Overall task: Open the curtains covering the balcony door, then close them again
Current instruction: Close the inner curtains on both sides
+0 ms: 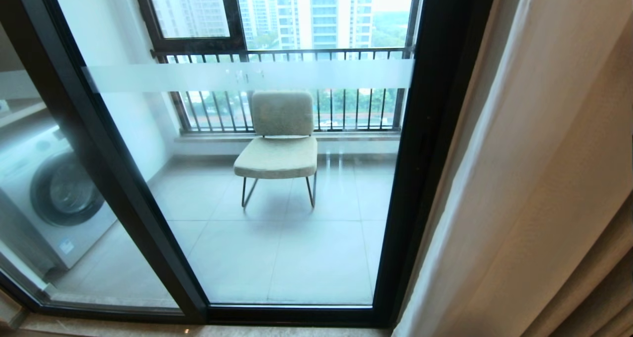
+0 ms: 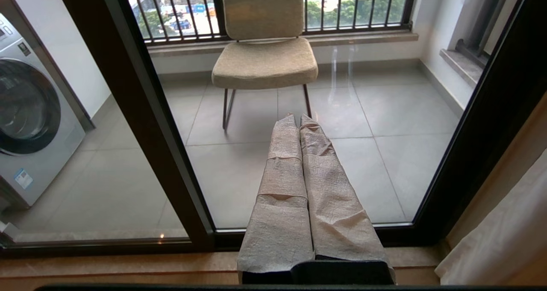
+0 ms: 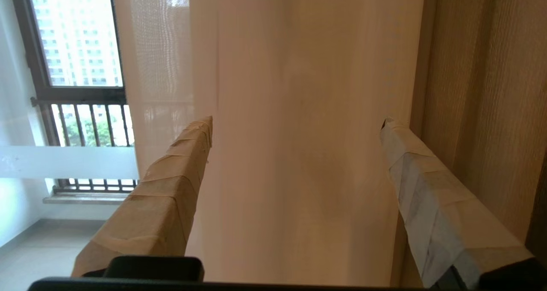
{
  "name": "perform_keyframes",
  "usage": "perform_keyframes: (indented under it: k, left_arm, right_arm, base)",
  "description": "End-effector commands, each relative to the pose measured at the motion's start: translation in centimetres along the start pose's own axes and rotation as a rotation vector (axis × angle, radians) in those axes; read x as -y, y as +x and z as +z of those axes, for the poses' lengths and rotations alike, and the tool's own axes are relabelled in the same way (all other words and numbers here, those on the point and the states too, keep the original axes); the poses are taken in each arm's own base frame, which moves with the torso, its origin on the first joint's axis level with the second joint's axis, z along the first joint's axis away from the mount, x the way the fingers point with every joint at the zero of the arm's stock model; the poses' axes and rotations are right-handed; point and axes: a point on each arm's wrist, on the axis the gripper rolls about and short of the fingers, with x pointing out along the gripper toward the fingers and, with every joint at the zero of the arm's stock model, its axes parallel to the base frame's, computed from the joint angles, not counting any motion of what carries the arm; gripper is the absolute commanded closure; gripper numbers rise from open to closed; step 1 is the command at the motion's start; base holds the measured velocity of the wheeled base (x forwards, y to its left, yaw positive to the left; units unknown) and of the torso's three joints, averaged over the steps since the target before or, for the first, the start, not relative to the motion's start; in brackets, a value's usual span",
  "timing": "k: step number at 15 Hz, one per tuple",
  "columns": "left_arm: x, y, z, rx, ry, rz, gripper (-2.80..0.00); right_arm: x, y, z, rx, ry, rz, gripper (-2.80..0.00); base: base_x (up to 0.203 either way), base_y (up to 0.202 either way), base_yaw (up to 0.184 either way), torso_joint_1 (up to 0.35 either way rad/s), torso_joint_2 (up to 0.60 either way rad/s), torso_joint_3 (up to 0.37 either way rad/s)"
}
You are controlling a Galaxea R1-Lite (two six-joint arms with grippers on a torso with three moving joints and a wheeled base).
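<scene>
The curtains (image 1: 534, 178) hang gathered at the right of the balcony door (image 1: 277, 218), whose glass with its frosted band (image 1: 247, 75) stands uncovered. A sheer white panel (image 3: 299, 133) and heavier tan cloth (image 3: 483, 90) fill the right wrist view. My right gripper (image 3: 295, 122) is open, its taped fingers (image 3: 179, 171) spread wide in front of the sheer panel, nothing held between them. My left gripper (image 2: 296, 117) is shut and empty, pointing low at the door glass. Neither arm shows in the head view.
Behind the glass stands a beige chair (image 1: 279, 144) on grey tiles. A washing machine (image 1: 47, 193) sits behind the left door panel. A black window with railing bars (image 1: 282, 55) closes the balcony. A stone sill (image 2: 107, 265) runs along the door's foot.
</scene>
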Motion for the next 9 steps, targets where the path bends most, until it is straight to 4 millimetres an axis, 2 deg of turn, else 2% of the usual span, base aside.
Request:
perform_keyframes:
  k: [1,4,9]
  left_arm:
    - [0.0,0.0,0.0,0.0,0.001,0.0,0.0]
    - [0.0,0.0,0.0,0.0,0.001,0.0,0.0]
    - [0.0,0.0,0.0,0.0,0.001,0.0,0.0]
  right_arm:
    - [0.2,1.5,-0.5,-0.013,-0.003,-0.006,-2.8]
    - [0.3,2.8,-0.8,-0.015,-0.005,-0.008,-2.8]
    - [1.6,6.4,-2.1,0.022,-0.031,-0.057,-2.8]
  base:
    - [0.0,0.0,0.0,0.0,0.0,0.0]
    - [0.0,0.0,0.0,0.0,0.0,0.0]
    - [0.0,0.0,0.0,0.0,0.0,0.0]
